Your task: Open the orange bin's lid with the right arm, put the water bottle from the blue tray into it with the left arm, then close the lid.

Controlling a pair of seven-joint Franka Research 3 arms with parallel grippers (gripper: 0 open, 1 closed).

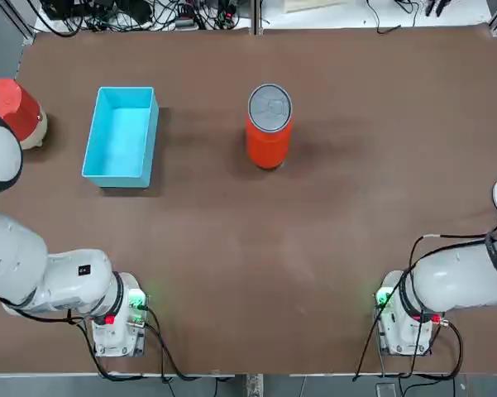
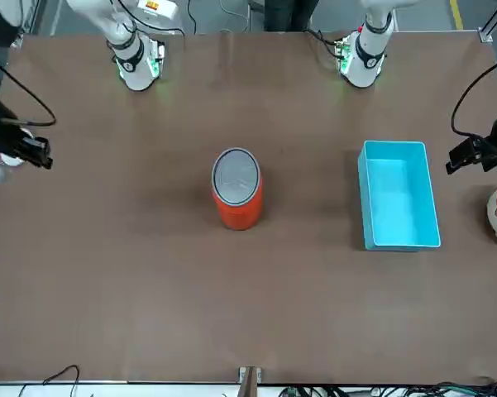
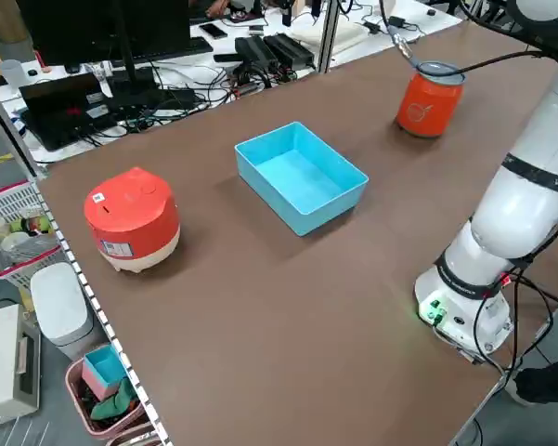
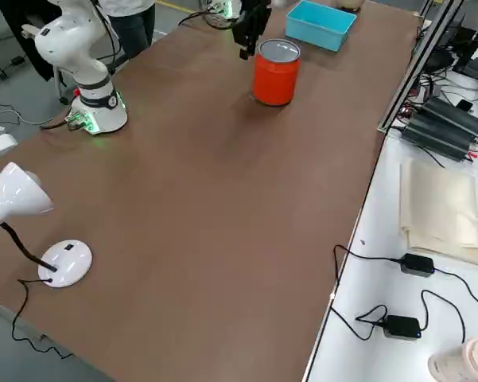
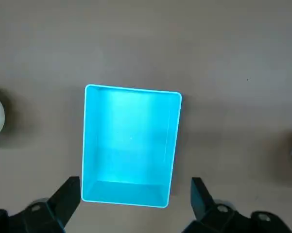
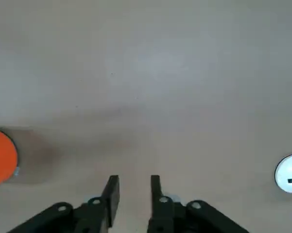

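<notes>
On the table, empty blue tray beside lidded orange bin.

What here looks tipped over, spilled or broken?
Nothing stands out: the orange bin stands upright with its grey lid on, and the blue tray sits flat and empty, with no spill or damage visible.
</notes>
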